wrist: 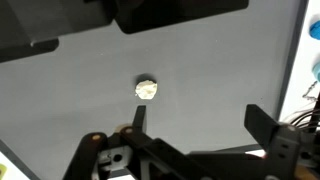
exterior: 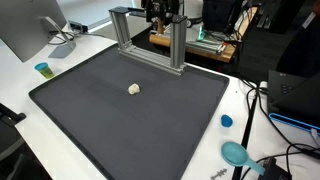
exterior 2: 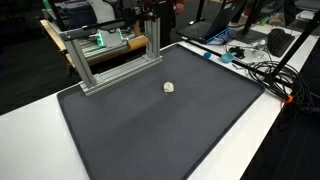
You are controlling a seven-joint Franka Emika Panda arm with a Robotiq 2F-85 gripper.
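Note:
A small cream lump [exterior: 134, 89] lies alone on a dark grey mat [exterior: 120, 125], also seen in the exterior view from the opposite side [exterior 2: 169, 87]. My gripper [exterior: 161, 12] hangs high above the mat's far edge, over an aluminium frame [exterior: 150, 42], well apart from the lump. In the wrist view the two black fingers are spread wide with nothing between them [wrist: 197, 112]. The lump [wrist: 147, 88] shows just beyond the left fingertip, far below on the mat [wrist: 210, 60].
The aluminium frame [exterior 2: 110, 58] stands along the mat's back edge. On the white table around the mat are a small blue cup [exterior: 43, 69], a blue cap [exterior: 226, 121], a teal round object [exterior: 236, 153], a monitor [exterior: 25, 25] and cables [exterior 2: 262, 68].

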